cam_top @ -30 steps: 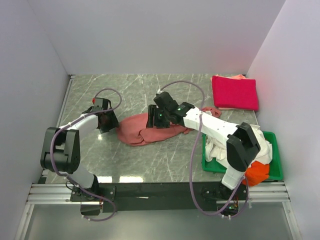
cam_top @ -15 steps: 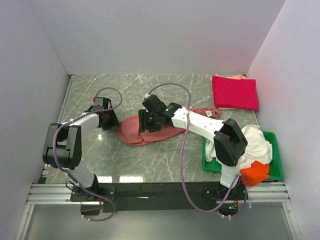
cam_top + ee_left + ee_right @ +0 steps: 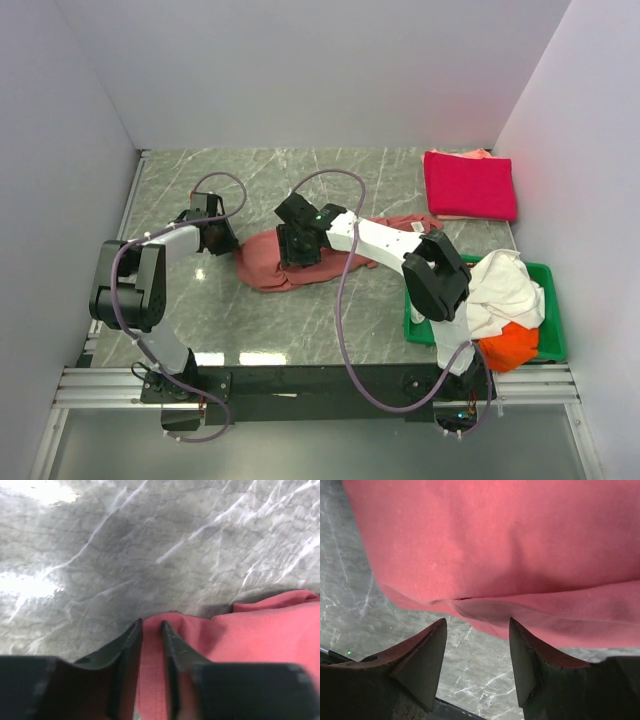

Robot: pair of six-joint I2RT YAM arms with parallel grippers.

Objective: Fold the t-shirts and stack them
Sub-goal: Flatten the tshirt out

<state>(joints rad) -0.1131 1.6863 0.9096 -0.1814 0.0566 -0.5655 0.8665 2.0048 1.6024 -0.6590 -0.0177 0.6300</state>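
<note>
We see the salmon-red t-shirt (image 3: pixel 262 268) crumpled in the middle of the table (image 3: pixel 330 180). The left gripper (image 3: pixel 151 647) pinches its left edge, jaws almost closed on the cloth. The right gripper (image 3: pixel 477 647) is over the shirt, jaws wide apart, holding nothing. The crimson-pink t-shirt (image 3: pixel 470 185) lies folded in the far right corner.

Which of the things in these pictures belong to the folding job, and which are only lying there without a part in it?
Part of the job:
salmon-red shirt, bunched up
crimson-pink shirt, already folded
white shirt and orange shirt, heaped in the green tray

Just lying about:
the green tray itself, which only holds shirts
</note>
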